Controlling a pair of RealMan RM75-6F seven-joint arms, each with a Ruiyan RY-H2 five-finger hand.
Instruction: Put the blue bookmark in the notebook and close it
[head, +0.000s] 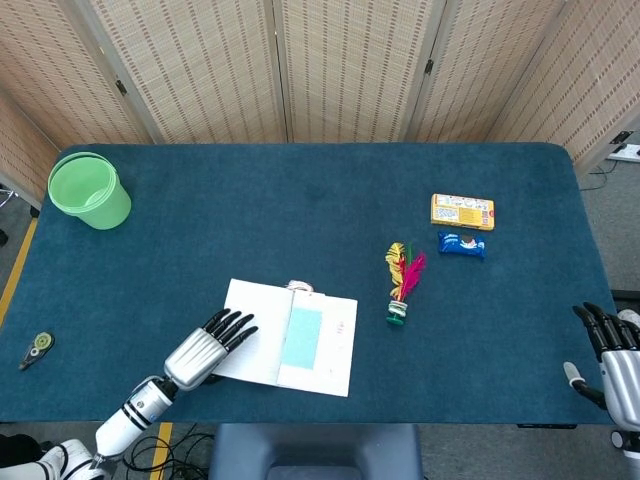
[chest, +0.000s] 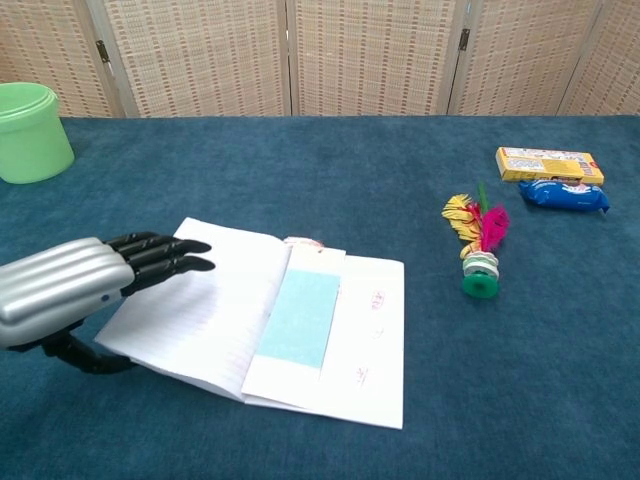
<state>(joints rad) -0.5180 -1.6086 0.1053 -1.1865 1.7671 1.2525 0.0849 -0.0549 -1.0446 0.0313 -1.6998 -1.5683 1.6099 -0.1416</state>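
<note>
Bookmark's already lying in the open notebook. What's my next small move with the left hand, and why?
Probably lift the left page and fold it rightward. The blue bookmark lies by the spine of the open notebook, and the left hand sits at that page's outer edge.

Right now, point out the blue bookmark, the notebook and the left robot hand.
blue bookmark (chest: 300, 319): chest view, middle of the strip.
notebook (chest: 210, 305): chest view, bare left page.
left robot hand (chest: 85, 280): chest view, silver back.
</note>
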